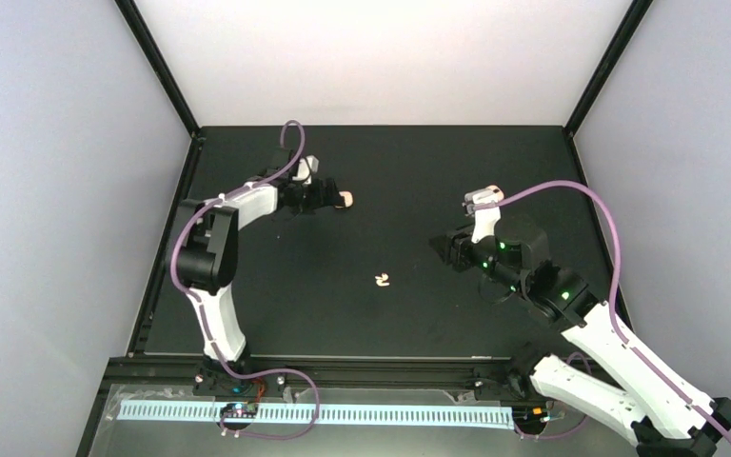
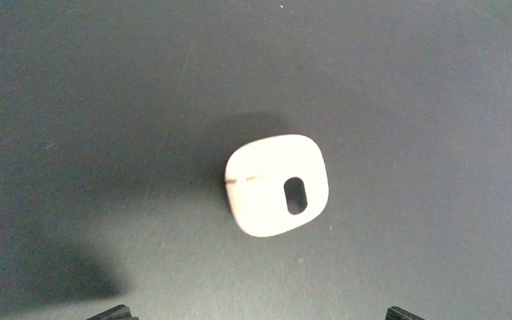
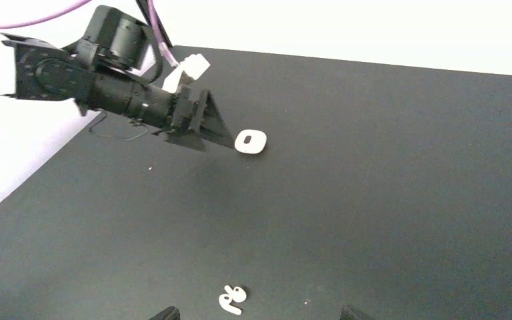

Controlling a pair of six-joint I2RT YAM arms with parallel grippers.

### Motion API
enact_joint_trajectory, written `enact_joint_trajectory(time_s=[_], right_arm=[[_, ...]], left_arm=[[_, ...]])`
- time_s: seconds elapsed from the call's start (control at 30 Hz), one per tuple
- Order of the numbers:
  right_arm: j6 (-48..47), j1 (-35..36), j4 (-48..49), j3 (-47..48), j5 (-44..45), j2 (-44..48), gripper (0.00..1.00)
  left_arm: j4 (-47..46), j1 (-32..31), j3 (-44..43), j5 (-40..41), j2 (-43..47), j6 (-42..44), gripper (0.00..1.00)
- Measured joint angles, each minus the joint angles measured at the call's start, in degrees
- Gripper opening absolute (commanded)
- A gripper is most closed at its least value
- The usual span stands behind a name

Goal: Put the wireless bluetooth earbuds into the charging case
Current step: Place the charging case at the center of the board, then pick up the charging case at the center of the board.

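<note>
The earbuds (image 1: 382,280) lie together in the middle of the black table (image 1: 495,152). Just farther right, the right gripper (image 1: 443,249) hovers with jaws apart, empty. Far left, the left gripper (image 1: 326,197) stands wide open, the charging case (image 1: 345,199) lying free just beyond its fingers

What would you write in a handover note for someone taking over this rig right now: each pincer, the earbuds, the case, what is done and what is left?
Left pincer: open, at the charging case, not gripping it.
Right pincer: open and empty, above the table.
Earbuds: two visible, lying together on the table between the arms, well apart from the case.
Case: lies flat and looks shut.
Done: no earbud is in the case.
Left: open the case, pick up each earbud and seat it.
</note>
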State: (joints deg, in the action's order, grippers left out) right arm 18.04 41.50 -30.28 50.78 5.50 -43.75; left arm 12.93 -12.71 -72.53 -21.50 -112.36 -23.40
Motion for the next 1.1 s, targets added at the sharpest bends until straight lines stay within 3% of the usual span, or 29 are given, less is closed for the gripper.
enact_joint_trajectory(time_s=[0.2,0.43,0.5,0.57,0.7,0.83,1.1], right_arm=[[1.05,0.0,1.64,0.94,-0.5,-4.94,0.62],[8.07,-2.91,7.02,1.07,4.57,-18.36,0.65],[10.99,-6.64,9.6,1.03,6.45,-21.27,0.7],[13.68,-11.8,14.03,1.03,7.87,-24.61,0.82],[16.85,-22.18,21.11,3.39,8.83,-34.16,0.9],[17.53,-31.93,22.43,14.75,7.19,-47.8,0.91],[16.57,-40.83,20.22,29.9,5.73,-63.93,0.91]], left_arm=[[1.16,-0.13,8.57,3.15,14.14,0.0,0.99],[0.59,-5.11,17.92,11.89,38.62,0.17,0.99],[-0.44,-5.27,20.5,13.92,43.41,-0.24,0.99],[-2.1,-5.25,23.39,15.13,46.66,-0.63,0.99],[-2.58,-5.14,26.14,15.45,48.04,-0.85,0.99],[-2.25,-5.16,26.23,13.7,48.41,-1.16,0.99],[-2.51,-5.16,26.23,10.62,48.61,-1.99,0.99]])
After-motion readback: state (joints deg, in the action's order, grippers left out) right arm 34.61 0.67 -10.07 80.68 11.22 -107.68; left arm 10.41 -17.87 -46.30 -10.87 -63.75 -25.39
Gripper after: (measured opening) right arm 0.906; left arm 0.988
